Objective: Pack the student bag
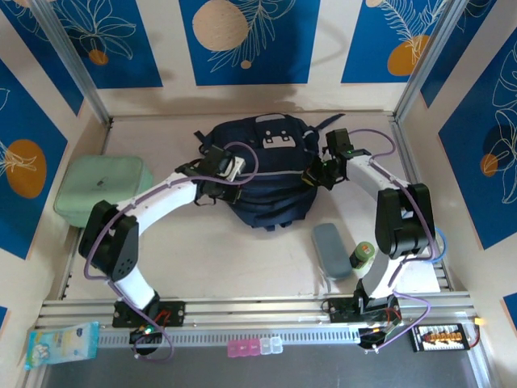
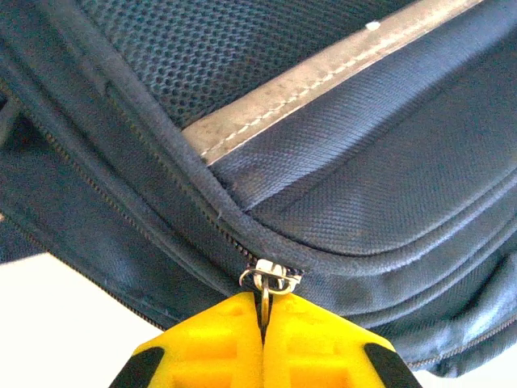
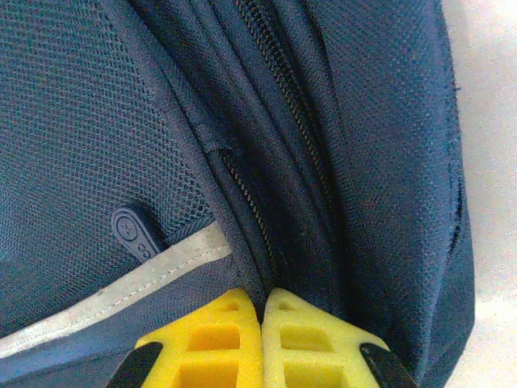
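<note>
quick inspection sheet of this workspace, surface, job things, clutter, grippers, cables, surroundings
surface: pale table, slotted metal rail along the near edge
job's things: student bag lying at the far middle, zipper pull on its left side
clutter: mint-green case far left; grey-blue pouch and green-topped bottle near right; wipes pack and pink blocks at the near edge
grippers: left gripper shut on the zipper pull; right gripper shut, tips against the bag's side seam, any pinch untellable
cables: purple cables along both arms, one loop over the bag
surroundings: blue leaf-print wall panels, metal posts
</note>
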Robot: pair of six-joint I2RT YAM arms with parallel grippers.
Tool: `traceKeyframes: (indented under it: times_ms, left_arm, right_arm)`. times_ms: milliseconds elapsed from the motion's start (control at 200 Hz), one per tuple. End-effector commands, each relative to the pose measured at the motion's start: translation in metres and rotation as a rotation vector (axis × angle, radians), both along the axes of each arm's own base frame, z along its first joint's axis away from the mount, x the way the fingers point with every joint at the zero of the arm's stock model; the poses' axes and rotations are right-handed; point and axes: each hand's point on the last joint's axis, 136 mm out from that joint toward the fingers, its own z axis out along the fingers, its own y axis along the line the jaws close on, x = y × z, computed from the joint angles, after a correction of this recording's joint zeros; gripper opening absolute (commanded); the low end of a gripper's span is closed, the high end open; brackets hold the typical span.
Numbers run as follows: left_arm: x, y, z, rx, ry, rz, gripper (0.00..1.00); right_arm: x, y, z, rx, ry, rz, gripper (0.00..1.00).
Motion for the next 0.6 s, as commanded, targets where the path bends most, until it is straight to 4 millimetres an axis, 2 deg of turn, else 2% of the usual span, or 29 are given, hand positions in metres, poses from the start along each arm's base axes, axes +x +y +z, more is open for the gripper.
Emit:
traceKeyframes:
  times_ms: [0,85,180,310,385,445,595]
  left_arm:
    - [0.013,0.01,-0.002,0.045,0.0,-0.112,0.0]
    - [0.024,0.011,0.001,0.081,-0.028,-0.149,0.0]
    - [0.026,0.015,0.008,0.111,-0.041,-0.169,0.0]
    - [0.027,0.033,0.015,0.183,-0.089,-0.146,0.0]
    - [0.038,0.048,0.021,0.252,-0.122,-0.121,0.0]
    - [0.044,0.051,0.023,0.247,-0.116,-0.128,0.0]
    - [0.058,0.052,0.008,0.241,-0.04,-0.157,0.0]
  right_arm:
    - [0.023,-0.017,0.003,-0.075,-0.07,-0.024,0.01]
    - [0.03,-0.014,0.006,-0.068,-0.098,-0.005,0.01]
    - [0.042,-0.004,0.012,-0.041,-0.13,0.045,0.01]
    - [0.054,0.0,0.017,-0.042,-0.152,0.063,0.01]
    - [0.056,0.0,0.02,-0.049,-0.163,0.065,0.01]
    - [0.056,-0.001,0.02,-0.056,-0.164,0.062,0.0]
    - [0.056,-0.006,0.02,-0.079,-0.172,0.059,0.0]
